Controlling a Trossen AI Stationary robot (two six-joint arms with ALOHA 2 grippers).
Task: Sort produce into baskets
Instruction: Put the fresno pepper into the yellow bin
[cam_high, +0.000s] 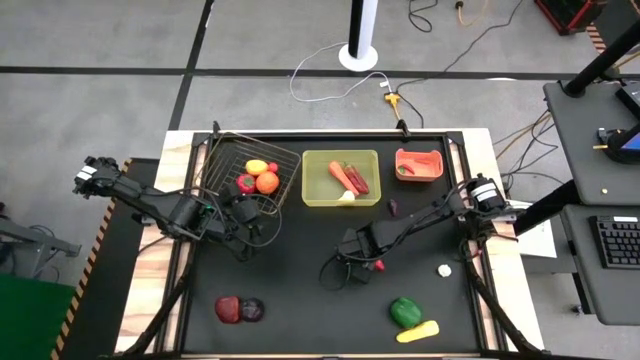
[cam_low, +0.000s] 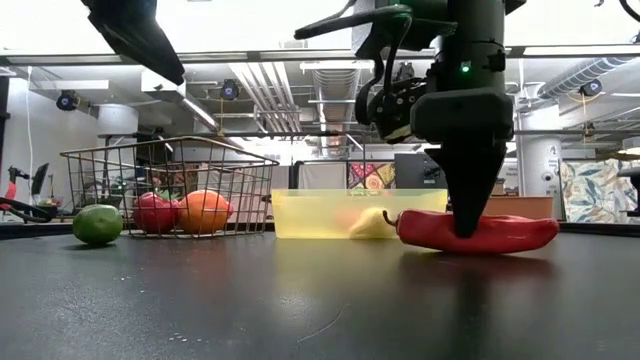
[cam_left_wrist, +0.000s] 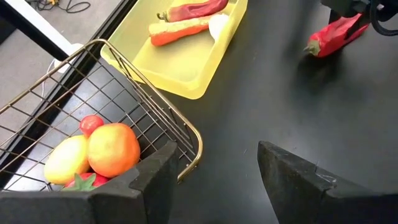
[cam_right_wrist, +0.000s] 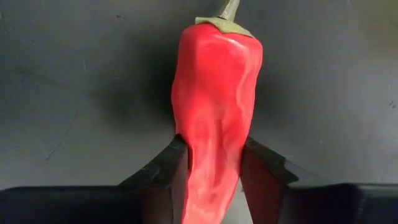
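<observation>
A red chili (cam_high: 378, 266) lies on the black table near its middle. My right gripper (cam_right_wrist: 214, 149) stands over it, pointing down, shut on it. My left gripper (cam_left_wrist: 214, 155) hovers open by the near right corner of the dark wire basket (cam_high: 215, 150) and holds nothing. That basket contains a lemon (cam_high: 257, 167), an orange fruit (cam_high: 267, 182) and a red one (cam_high: 245, 183). The yellow-green tray (cam_high: 310, 200) holds a carrot (cam_high: 340, 175), a second chili (cam_high: 357, 178) and a pale piece. The salmon bin (cam_high: 420, 175) stands far right. My right gripper pinches the red chili about its middle (cam_right_wrist: 186, 149) between its two fingers, one on each long side. The fingers come from above, pointing down, and lie across the chili. The chili lies level on the table (cam_low: 480, 232), with its green stem end free.
Loose produce lies on the table: a small dark piece (cam_high: 393, 207), a white piece (cam_high: 444, 269), a green pepper (cam_high: 405, 311) beside a yellow piece (cam_high: 417, 330), and a red and a dark piece (cam_high: 240, 309) at near left.
</observation>
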